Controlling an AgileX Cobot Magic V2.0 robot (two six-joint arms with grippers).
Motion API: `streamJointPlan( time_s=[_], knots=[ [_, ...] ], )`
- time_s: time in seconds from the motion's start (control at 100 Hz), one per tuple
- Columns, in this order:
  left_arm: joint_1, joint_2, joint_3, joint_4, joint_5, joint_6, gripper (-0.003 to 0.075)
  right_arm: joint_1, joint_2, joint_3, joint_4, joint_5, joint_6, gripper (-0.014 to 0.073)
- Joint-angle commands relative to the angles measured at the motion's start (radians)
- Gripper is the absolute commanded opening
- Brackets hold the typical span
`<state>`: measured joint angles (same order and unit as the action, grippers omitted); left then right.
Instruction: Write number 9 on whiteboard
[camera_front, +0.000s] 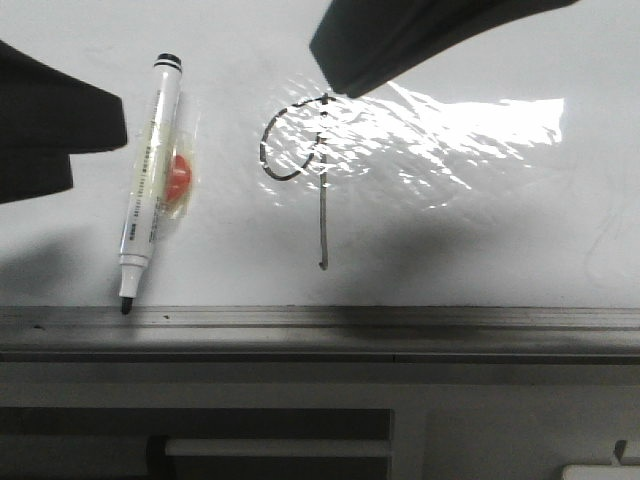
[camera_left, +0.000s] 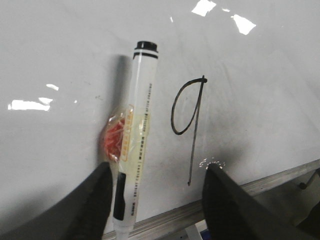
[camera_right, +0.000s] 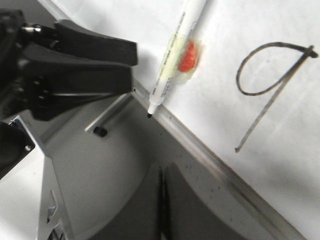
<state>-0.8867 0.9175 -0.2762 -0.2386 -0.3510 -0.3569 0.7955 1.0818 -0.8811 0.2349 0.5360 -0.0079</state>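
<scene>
You see one number 9 (camera_front: 300, 170) on the whiteboard (camera_front: 480, 250), just right of one uncapped marker (camera_front: 148, 180) stuck there over a red blob (camera_front: 177, 180), tip at the grey rail (camera_front: 400, 325). Your left gripper (camera_left: 155, 200) stands open, its fingers (camera_left: 225, 200) off the board, left of the marker. Your right gripper (camera_right: 162, 200) has its fingers pressed together, empty, off the board above the rail. Glare streaks the wrinkled film.
</scene>
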Motion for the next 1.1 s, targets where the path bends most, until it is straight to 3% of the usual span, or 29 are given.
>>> streamJointPlan(
  time_s=[0.0, 0.18, 0.43, 0.71, 0.83, 0.92, 1.09],
  knots=[
    [-0.001, -0.069, -0.004, 0.051, -0.056, 0.005, 0.0266, 0.000, -0.080, 0.038, -0.023, -0.155, -0.021, -0.0064],
    [-0.001, -0.206, 0.036, 0.189, -0.041, 0.005, -0.0020, 0.000, -0.235, 0.225, -0.054, -0.355, -0.027, -0.0064],
    [-0.001, -0.369, 0.084, 0.232, 0.104, 0.005, -0.0020, 0.000, -0.566, 0.506, -0.119, -0.564, -0.027, -0.0064],
    [-0.001, -0.500, 0.126, 0.318, 0.182, 0.005, -0.0020, 0.000, -0.925, 0.741, -0.161, -0.555, -0.029, -0.0064],
    [-0.001, -0.541, 0.127, 0.318, 0.193, 0.005, -0.0020, 0.000, -1.041, 0.778, -0.161, -0.472, -0.029, -0.0064],
    [-0.001, -0.546, 0.127, 0.318, 0.195, 0.005, -0.0020, 0.000, -1.099, 0.778, -0.161, -0.406, -0.029, -0.0064],
    [-0.001, -0.546, 0.127, 0.318, 0.195, 0.005, -0.0020, 0.000, -1.103, 0.778, -0.161, -0.408, -0.029, -0.0064]
  ],
)
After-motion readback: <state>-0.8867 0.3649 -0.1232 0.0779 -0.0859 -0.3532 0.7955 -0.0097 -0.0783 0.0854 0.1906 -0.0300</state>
